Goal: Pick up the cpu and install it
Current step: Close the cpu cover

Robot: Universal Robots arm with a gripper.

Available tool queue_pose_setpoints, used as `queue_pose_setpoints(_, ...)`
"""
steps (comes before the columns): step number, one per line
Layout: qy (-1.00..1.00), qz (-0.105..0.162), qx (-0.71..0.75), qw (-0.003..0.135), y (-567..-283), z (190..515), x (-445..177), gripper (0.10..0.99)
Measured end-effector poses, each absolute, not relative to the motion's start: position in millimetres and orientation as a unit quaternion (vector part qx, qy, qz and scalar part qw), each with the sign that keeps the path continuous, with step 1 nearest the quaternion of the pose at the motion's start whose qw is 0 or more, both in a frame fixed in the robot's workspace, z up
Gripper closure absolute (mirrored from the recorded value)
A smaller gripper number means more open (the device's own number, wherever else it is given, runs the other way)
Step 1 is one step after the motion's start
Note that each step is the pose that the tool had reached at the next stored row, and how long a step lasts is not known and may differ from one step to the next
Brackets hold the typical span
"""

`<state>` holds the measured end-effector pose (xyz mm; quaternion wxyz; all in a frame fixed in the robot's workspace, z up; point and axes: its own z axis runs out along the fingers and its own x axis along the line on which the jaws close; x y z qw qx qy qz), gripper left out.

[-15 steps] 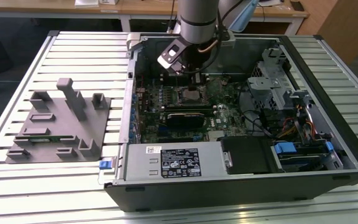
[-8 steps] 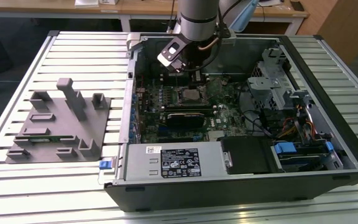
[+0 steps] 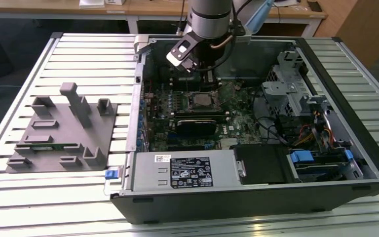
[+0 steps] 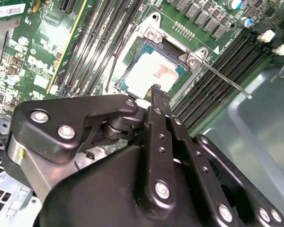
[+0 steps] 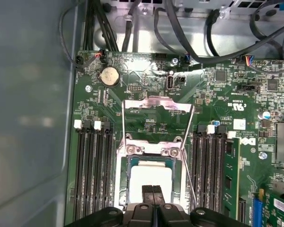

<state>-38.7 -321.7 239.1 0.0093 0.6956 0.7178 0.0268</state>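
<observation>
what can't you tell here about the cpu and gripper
- Whether the gripper touches the cpu: its tips cover the cpu's near edge in the first wrist view.
- Whether the cpu sits flat: the gripper hides part of it in the second wrist view.
- Exterior view: socket too small.

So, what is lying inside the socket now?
The cpu lies inside the socket, silvery top up, with the metal frame folded open. The closed end effector covers one edge, so the seating there cannot be seen.

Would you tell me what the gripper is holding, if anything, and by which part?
Nothing is held. The gripper is shut with nothing between its fingers, its tips by the cpu, which lies in the socket.
</observation>
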Motion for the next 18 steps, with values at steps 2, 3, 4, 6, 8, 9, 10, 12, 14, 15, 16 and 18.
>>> queue_pose_setpoints(2,0.718,0.027,0.696,0.009,-321.7,242.0,-38.7,0.980)
queue_pose_setpoints(3,0.718,0.027,0.696,0.009,-321.7,243.8,-38.7,0.980)
queue_pose_setpoints(4,0.718,0.027,0.696,0.009,-321.7,245.6,-38.7,0.980)
queue_pose_setpoints(6,0.718,0.027,0.696,0.009,-321.7,249.5,-38.7,0.980)
queue_pose_setpoints(8,0.718,0.027,0.696,0.009,-321.7,254.2,-38.7,0.980)
queue_pose_setpoints(9,0.718,0.027,0.696,0.009,-321.7,256.8,-38.7,0.980)
queue_pose_setpoints(10,0.718,0.027,0.696,0.009,-321.7,260.0,-38.7,0.980)
queue_pose_setpoints(12,0.718,0.026,0.696,0.009,-321.7,266.5,-38.7,0.980)
queue_pose_setpoints(14,0.718,0.026,0.696,0.008,-321.7,272.8,-38.7,0.980)
queue_pose_setpoints(15,0.718,0.026,0.696,0.008,-321.7,275.5,-38.7,0.980)
queue_pose_setpoints(16,0.718,0.026,0.696,0.008,-321.9,276.9,-38.7,0.980)
queue_pose_setpoints(18,0.718,0.025,0.696,0.008,-324.6,277.2,-38.7,0.980)
